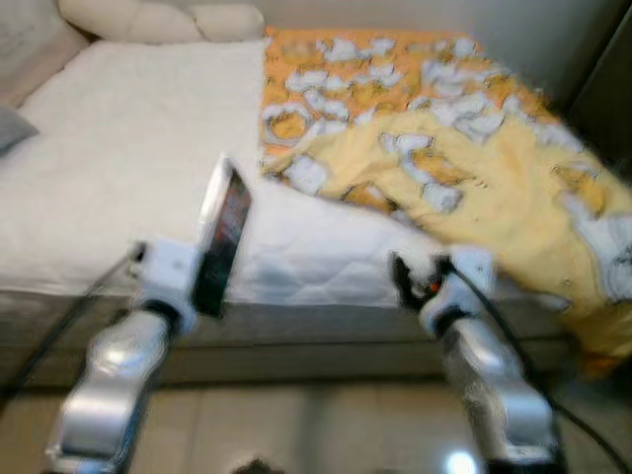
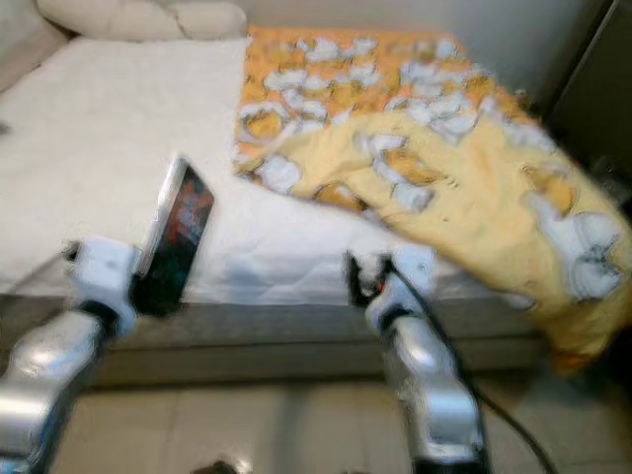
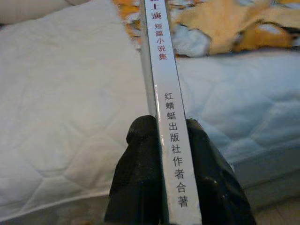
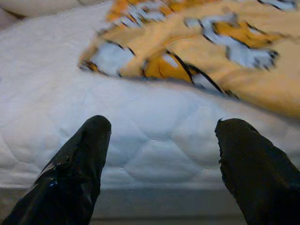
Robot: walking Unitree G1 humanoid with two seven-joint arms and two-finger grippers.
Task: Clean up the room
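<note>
A thin book (image 1: 223,237) with a white spine and a dark cover stands tilted upright in my left gripper (image 1: 202,291), which is shut on its lower end. In the left wrist view both black fingers (image 3: 140,178) pinch the book (image 3: 161,79), whose spine bears red characters. It is held just in front of the bed's near edge. My right gripper (image 4: 161,154) is open, with nothing between its fingers, and it points at the white mattress (image 4: 140,122) near the edge of the yellow blanket (image 4: 197,51). That right gripper (image 1: 415,281) sits level with the bed's front edge.
The white quilted bed (image 1: 118,168) spans the view, with cream pillows (image 1: 158,20) at its far end. A crumpled yellow and orange cartoon blanket (image 1: 464,148) covers its right half and hangs over the front right corner. Shiny tiled floor (image 1: 296,425) lies below.
</note>
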